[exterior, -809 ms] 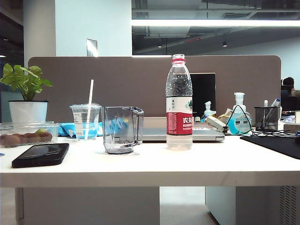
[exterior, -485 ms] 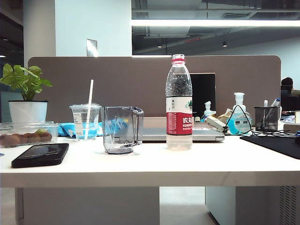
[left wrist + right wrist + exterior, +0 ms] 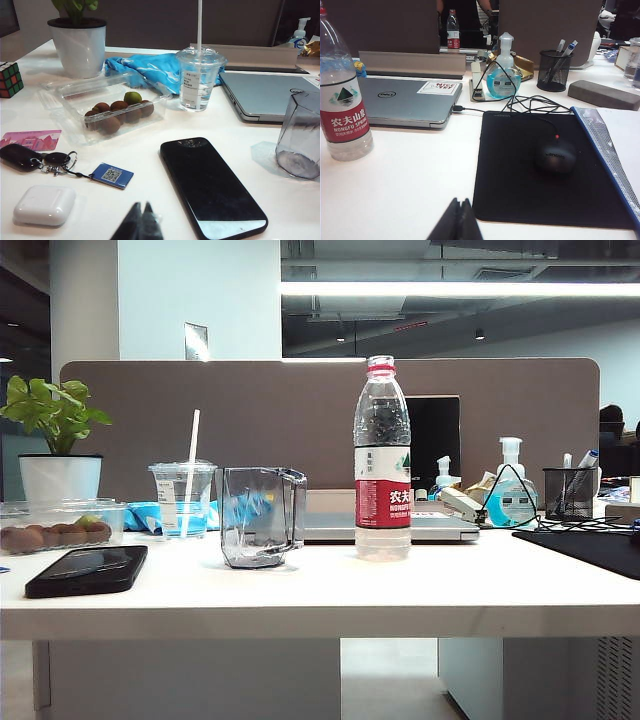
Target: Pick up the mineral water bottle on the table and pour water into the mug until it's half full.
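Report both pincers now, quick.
Left pincer: closed, empty, above the table near the phone.
Right pincer: closed, empty, by the mouse pad.

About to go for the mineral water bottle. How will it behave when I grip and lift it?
The mineral water bottle is tall and narrow, so a sideways nudge could tip it. Thin clear plastic will likely give under a squeeze, and with no cap visible, water could spill. Both the left gripper and right gripper are shut and well short of it.

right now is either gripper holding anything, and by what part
Nothing is held. The left gripper and right gripper are both shut and empty, low over the table.
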Robot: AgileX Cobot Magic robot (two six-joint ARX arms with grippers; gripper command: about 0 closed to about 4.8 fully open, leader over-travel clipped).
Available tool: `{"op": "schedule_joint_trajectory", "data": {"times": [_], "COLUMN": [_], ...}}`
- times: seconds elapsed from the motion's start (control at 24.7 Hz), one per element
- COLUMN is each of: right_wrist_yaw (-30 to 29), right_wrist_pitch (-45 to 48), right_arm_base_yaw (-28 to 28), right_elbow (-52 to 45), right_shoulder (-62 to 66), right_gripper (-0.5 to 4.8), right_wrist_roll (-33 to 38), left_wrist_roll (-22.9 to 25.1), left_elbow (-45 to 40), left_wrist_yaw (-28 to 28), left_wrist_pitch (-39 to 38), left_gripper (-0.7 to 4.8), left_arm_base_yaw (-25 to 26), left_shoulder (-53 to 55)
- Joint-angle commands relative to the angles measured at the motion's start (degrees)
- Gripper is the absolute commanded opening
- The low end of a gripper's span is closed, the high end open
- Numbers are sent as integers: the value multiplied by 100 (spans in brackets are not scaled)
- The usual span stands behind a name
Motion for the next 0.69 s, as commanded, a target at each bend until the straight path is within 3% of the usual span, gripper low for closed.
{"op": "schedule_joint_trajectory", "data": {"times": [0.04,0.16,0.24,0.44,0.53,0.57,0.61,0.69], "right_wrist_yaw": [-35,-59,-74,-118,-470,-868,-1384,-1565], "right_wrist_pitch": [267,315,33,-1021,-1405,-1473,-1447,-1419], "right_arm_base_yaw": [0,26,22,24,26,26,24,24], "right_elbow": [15,605,1259,2813,3283,3541,3877,4148], "right_shoulder": [0,2,4,280,575,804,1161,1554], "right_gripper": [-5,-6,-6,-6,-6,-6,-6,-5], "right_wrist_roll": [542,1462,1475,564,190,61,-127,-297], "left_wrist_roll": [-195,-1001,-1010,-763,-621,-597,-595,-573], "left_elbow": [52,610,1237,2986,3547,3812,4153,4411], "left_wrist_yaw": [94,560,817,769,848,1071,1746,2649], "left_wrist_pitch": [55,57,50,-129,-431,-581,-634,-616], "left_gripper": [-4,-5,-4,-4,-4,-4,-4,-4], "left_arm_base_yaw": [-2,-11,-9,2,0,-4,-4,-7], "left_shoulder": [4,4,4,494,1080,1464,2127,2822]}}
